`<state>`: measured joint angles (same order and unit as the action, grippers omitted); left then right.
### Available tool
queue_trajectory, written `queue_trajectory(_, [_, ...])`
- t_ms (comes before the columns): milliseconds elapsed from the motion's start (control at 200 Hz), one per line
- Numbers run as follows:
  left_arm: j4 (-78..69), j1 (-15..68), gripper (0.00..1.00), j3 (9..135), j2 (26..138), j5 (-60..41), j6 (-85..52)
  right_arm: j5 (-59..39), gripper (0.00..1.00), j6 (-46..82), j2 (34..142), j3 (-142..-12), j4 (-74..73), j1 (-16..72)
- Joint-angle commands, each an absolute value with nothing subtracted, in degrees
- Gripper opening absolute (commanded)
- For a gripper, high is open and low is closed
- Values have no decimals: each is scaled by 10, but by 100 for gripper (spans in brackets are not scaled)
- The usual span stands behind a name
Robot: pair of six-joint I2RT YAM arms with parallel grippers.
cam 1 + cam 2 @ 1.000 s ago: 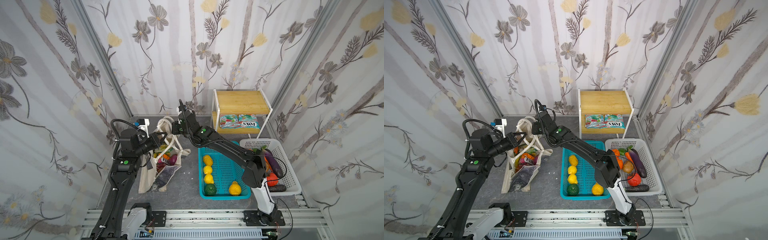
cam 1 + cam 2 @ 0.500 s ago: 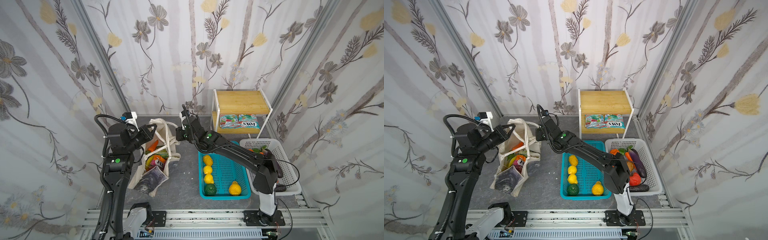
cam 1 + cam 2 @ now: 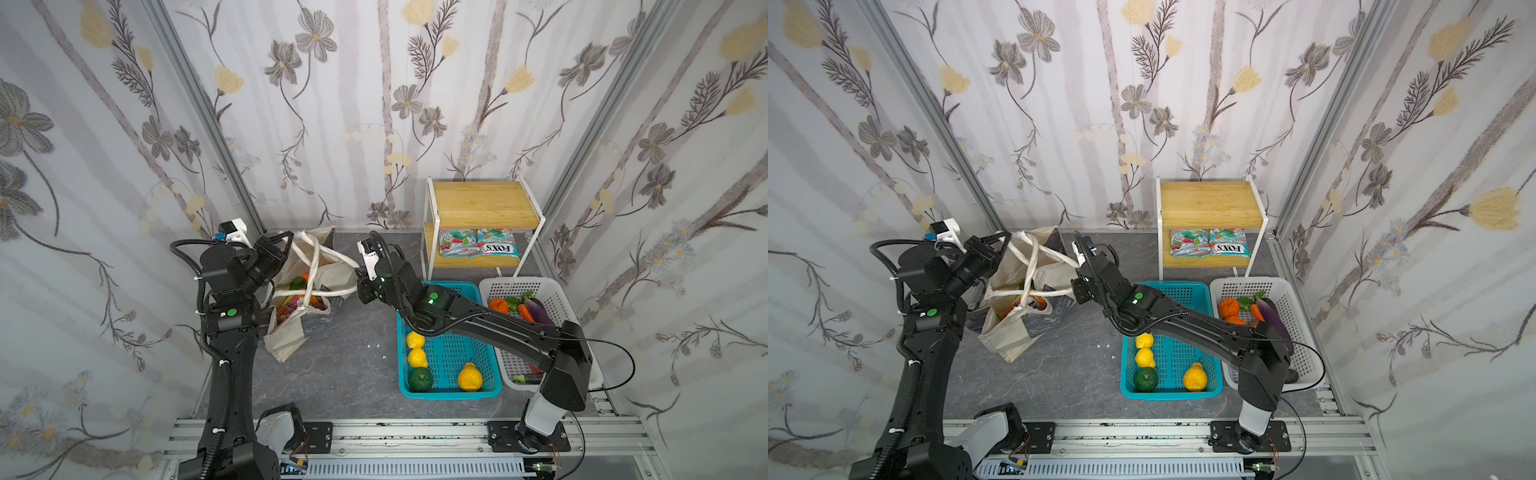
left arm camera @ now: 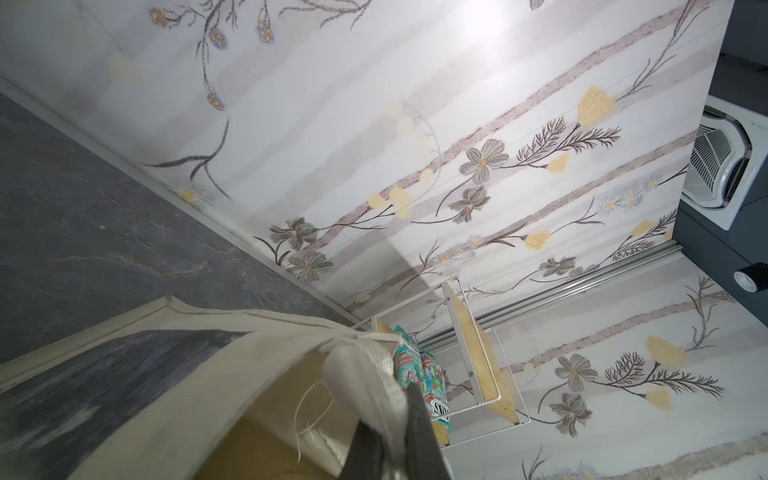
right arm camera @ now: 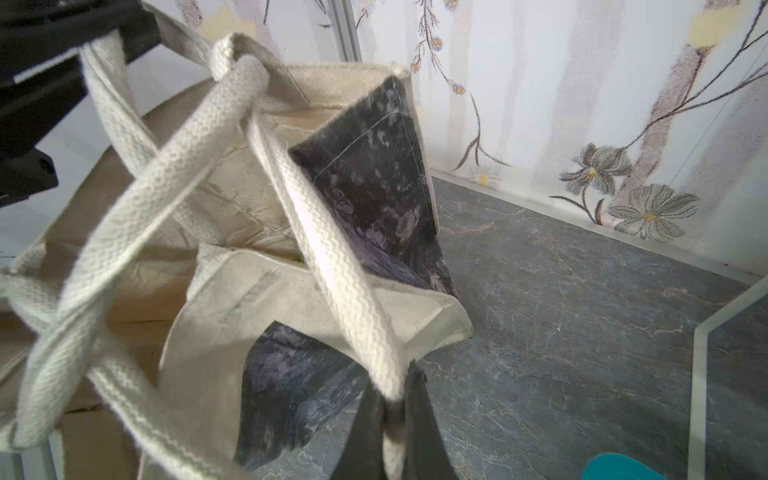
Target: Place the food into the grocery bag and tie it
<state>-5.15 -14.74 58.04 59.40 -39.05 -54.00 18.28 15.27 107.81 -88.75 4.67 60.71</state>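
Grocery bag [image 3: 286, 336] straps [image 3: 316, 257] sit clamped in left tool [image 4: 395, 419] and right tool [image 5: 392, 399]; packets [image 3: 478, 248] read FOX'S.

hidden: food [image 3: 296, 284] mostly under grocery bag [image 3: 286, 336] cloth | cut off: right gripper [image 5: 392, 415] at right wrist view's edge | hidden: white basket [image 3: 559, 301] partly behind right arm [image 3: 498, 328]
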Motion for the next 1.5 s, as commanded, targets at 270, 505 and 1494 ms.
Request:
queue_trajectory(270, [-192, -172, 0, 617, 641, -318, -612, 251, 0, 114, 1040, -781, 48, 648])
queue_trajectory(505, [-208, -177, 0, 629, 677, -289, -631, 237, 0, 73, 1000, -720, 15, 666])
queue_trajectory(1494, [-184, -178, 0, 432, 552, -310, -546, 254, 0, 132, 1149, -953, 25, 607])
